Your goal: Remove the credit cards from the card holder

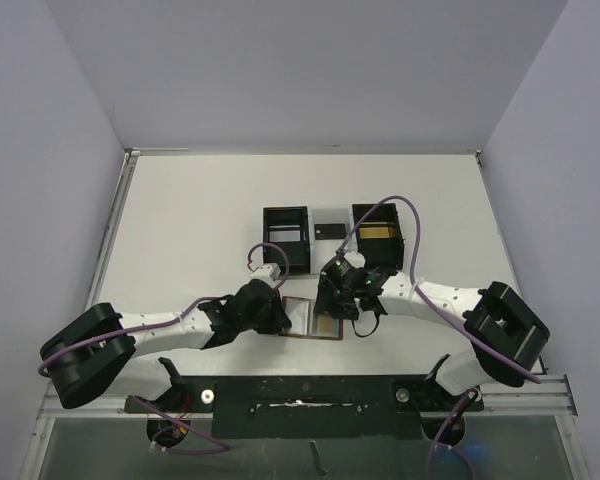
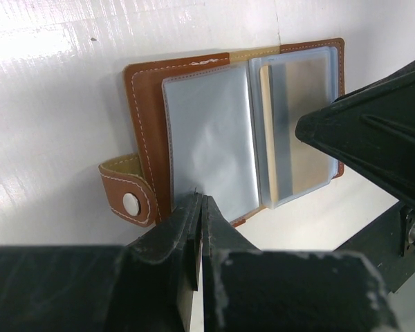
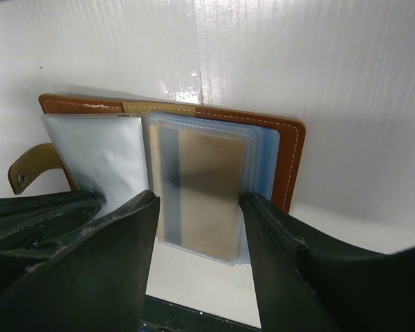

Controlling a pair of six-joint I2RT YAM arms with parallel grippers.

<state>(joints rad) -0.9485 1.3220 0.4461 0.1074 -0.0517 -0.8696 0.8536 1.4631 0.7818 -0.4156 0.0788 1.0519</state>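
**Top external view: card holder lies open, right claw straddles a card**

The white counter (image 1: 200, 220) carries a black tray (image 1: 286, 210) toward the back. The card holder (image 1: 302, 318) is nearer the arms, spread flat between the two claws. In the right wrist view its brown leather (image 3: 290, 159) frames a stack of clear sleeves. A gold-tan credit card (image 3: 207, 194) sits in the top sleeve of the right half, and its lower end reaches toward the sleeve's near edge.

The left claw (image 2: 202, 204) is pressed together at the near edge of the card holder's left half, beside the snap tab (image 2: 128, 197). It seems to be pinning that side down. I cannot tell whether any leather or plastic is caught between its tips.

The right claw (image 3: 199, 199) is spread, with one finger on either side of the sleeve stack. No contact with the card shows.

The step in hand looks like taking hold of this card. To do it well:

- Keep the left claw bearing down so the card holder does not slide or fold up when the card is drawn.
- Bring the right tips onto the card's exposed near end, not across the whole sleeve stack. Squeezing the stack would grip the plastic along with the card.
- Pull along the card's length, toward the sleeve mouth and low over the counter, so the card slips free instead of lifting the card holder.
- Close gently, because the card is thin and slick and may skid out sideways.
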